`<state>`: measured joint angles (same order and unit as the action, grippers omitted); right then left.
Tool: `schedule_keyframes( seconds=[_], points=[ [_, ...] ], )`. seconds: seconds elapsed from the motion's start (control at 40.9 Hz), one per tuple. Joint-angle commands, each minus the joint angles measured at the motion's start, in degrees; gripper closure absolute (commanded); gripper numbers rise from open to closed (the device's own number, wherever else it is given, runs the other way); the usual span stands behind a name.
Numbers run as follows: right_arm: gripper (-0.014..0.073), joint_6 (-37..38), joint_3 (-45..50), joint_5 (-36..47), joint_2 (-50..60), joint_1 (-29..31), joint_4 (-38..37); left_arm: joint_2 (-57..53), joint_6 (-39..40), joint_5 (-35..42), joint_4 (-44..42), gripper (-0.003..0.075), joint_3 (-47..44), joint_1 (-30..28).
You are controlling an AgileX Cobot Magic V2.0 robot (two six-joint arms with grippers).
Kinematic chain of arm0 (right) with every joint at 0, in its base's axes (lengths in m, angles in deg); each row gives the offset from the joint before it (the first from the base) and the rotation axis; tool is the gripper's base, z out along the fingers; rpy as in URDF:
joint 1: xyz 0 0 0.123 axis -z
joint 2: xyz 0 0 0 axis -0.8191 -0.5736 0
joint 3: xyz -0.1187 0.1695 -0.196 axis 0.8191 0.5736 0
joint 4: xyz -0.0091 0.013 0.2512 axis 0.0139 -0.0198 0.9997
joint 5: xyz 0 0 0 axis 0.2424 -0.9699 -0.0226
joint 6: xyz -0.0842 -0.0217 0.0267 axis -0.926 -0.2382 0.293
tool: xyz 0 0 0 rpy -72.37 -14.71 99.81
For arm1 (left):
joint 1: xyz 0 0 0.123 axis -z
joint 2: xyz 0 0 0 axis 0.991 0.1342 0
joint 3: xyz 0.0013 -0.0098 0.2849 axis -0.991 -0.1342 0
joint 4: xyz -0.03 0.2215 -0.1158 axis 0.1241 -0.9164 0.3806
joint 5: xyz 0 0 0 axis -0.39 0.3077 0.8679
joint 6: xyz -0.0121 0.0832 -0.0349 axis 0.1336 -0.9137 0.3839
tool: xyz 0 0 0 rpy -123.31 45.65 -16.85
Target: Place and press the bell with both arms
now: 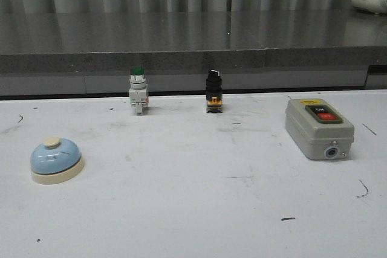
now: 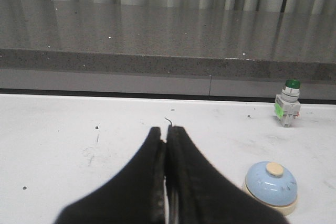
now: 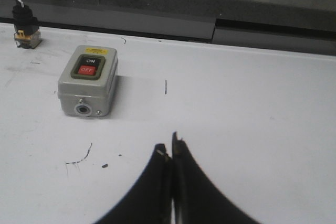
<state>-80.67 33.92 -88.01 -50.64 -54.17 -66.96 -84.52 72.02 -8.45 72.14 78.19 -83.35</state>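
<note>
Front view: one light-blue dome-shaped bell (image 1: 56,160) with a cream base sits upright near the left edge of the white scuffed table (image 1: 193,209), its cream button pointing straight up; being round, it has no long axis. Along the far edge stand one green-topped push button (image 1: 138,91) and one black selector switch with a yellow base (image 1: 213,91). One grey switch box with ON and OFF buttons (image 1: 319,129) lies near the right edge. Neither arm appears here.

Left wrist view: the black left claw (image 2: 167,139) has its fingers pressed together, holding nothing, above bare table. The bell (image 2: 271,187) lies beside it, apart, with the green-topped button (image 2: 288,102) farther back.

Right wrist view: the black right claw (image 3: 169,149) is likewise pressed together and empty. The switch box (image 3: 87,80) and selector switch (image 3: 25,23) show; the bell does not.
</note>
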Motion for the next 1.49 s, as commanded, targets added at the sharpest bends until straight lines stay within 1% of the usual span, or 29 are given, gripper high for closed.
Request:
schedule_keyframes(
  seconds=[0.0, 0.147, 0.269, 0.366, 0.44, 0.513, 0.611, 0.659, 0.757, 0.855, 0.977, 1.099, 1.27, 1.295, 1.343, 1.392, 1.466],
  points=[
    [0.0655, -0.39, -0.32, 6.29, 0.64, 0.29, -0.23, -0.87, 0.11, 4.74, 0.46, 0.0740, -1.43, -0.16],
    [0.0655, -0.39, -0.32, 7.72, 0.64, 0.29, -0.23, -0.87, 0.11, 6.07, 0.46, 0.0740, -1.43, -0.16],
    [0.0655, -0.39, -0.32, 9.23, 0.64, 0.29, -0.23, -0.87, 0.11, 11.08, 0.46, 0.0740, -1.43, -0.16],
    [0.0655, -0.39, -0.50, 11.76, 0.64, 0.29, -0.23, -0.87, 0.97, 17.67, 1.93, 0.0740, -1.03, -0.16],
    [0.0655, -0.39, -2.00, 12.20, 0.64, 0.18, -0.23, -0.87, 1.09, 18.85, 3.74, 0.0740, 1.09, -0.16],
    [0.0655, -0.39, -5.35, 11.77, 0.53, 0.18, -0.23, -0.45, 1.09, 16.89, 3.74, 0.0740, 5.06, -0.16],
    [0.0655, -0.39, -11.02, 9.58, -0.62, 0.18, -0.23, 2.47, 1.09, 11.26, 3.64, 0.0740, 11.06, -0.16],
    [0.0655, -0.33, -14.09, 7.51, -2.42, 0.18, -0.23, 5.48, 1.09, 7.35, 3.64, 0.0740, 13.92, -0.16],
    [0.0655, -0.28, -20.24, 3.45, -8.84, 0.18, -0.13, 12.51, 0.62, 2.88, 3.64, 0.0740, 18.83, -0.16],
    [0.0655, -0.28, -25.80, -0.89, -16.36, 0.18, 0.31, 18.88, 0.47, 1.71, 3.64, 0.0740, 22.25, -0.16],
    [0.0655, -0.28, -30.36, -3.17, -23.29, 0.18, 0.48, 23.63, 0.47, -1.08, 3.44, 0.0740, 24.98, -0.16],
    [0.0655, -0.28, -31.28, -2.93, -25.93, 0.18, 0.48, 25.15, 0.47, -1.19, 3.44, 0.0740, 24.99, -0.16],
    [0.0655, -0.28, -31.28, -2.87, -26.07, 0.18, 0.48, 25.23, 0.47, -1.19, 3.44, 0.0732, 24.99, -0.16],
    [0.0655, -0.28, -31.28, -2.87, -26.07, 0.18, 0.48, 25.23, 0.47, -1.19, 3.44, 0.0720, 24.99, -0.16],
    [0.0655, -0.28, -31.28, -2.87, -26.07, 0.18, 0.48, 25.23, 0.47, -1.19, 3.44, 0.0673, 24.99, -0.16],
    [0.0655, -0.28, -31.28, -2.87, -26.07, 0.18, 0.48, 25.23, 0.47, -1.08, 3.44, 0.0589, 24.99, -0.16],
    [0.0655, -0.28, -31.28, -2.87, -26.07, 0.18, 0.48, 25.23, 0.47, -1.08, 3.44, 0.0393, 24.99, -0.16]
  ],
)
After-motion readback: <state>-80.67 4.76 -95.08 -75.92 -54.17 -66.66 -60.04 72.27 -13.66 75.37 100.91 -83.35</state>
